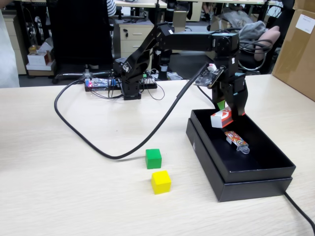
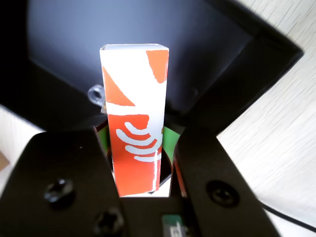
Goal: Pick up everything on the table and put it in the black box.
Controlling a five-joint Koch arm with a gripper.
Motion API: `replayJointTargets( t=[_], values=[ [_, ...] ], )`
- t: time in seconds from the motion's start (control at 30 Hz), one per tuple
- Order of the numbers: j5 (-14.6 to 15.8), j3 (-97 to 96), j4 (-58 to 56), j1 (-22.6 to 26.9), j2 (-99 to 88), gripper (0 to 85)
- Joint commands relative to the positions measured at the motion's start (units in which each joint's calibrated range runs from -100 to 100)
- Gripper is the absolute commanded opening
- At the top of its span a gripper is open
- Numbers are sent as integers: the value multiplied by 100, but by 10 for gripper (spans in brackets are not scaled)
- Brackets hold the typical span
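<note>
Fixed view, left to right. A thick black cable (image 1: 98, 142) loops across the light wood-grain tabletop (image 1: 64, 187) from the arm's base (image 1: 130, 91) at the back and rises to the wrist. Near the middle of the tabletop lies a green cube (image 1: 153, 158), and just in front of it, close but apart, a yellow cube (image 1: 161, 182); both lie left of the black box (image 1: 246, 174) and outside it. The box is a shallow open tray nested in its lid, set at an angle on the right part of the tabletop. Above its far end hangs the gripper (image 1: 227, 112), its jaws clamped on a red packet (image 1: 221, 118) with a white end; the packet is over the box interior, raised off the floor. An orange patterned wrapped stick (image 1: 236, 140) lies on the box floor just in front of the packet. A brown carton (image 1: 298, 49) stands at the far right edge.

Wrist view. The two black jaws fill the lower corners with the red packet (image 2: 136, 128) pinched between them, white swirl facing the camera and white end pointing toward the box floor (image 2: 98, 34). The box wall (image 2: 247, 84) runs diagonally at right, with bare tabletop (image 2: 281, 148) beyond it.
</note>
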Motion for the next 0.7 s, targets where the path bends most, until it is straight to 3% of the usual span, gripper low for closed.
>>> replayJointTargets(
  t=[0.0, 0.07, 0.23, 0.3, 0.67],
  values=[
    [-34, -4, 137, -63, -281, 13],
    [-49, -240, 137, -112, -281, 114],
    [-49, -612, 137, -195, -338, 168],
    [-39, -648, 137, -176, -350, 303],
    [0, -421, 85, -83, -1692, 322]
  ],
)
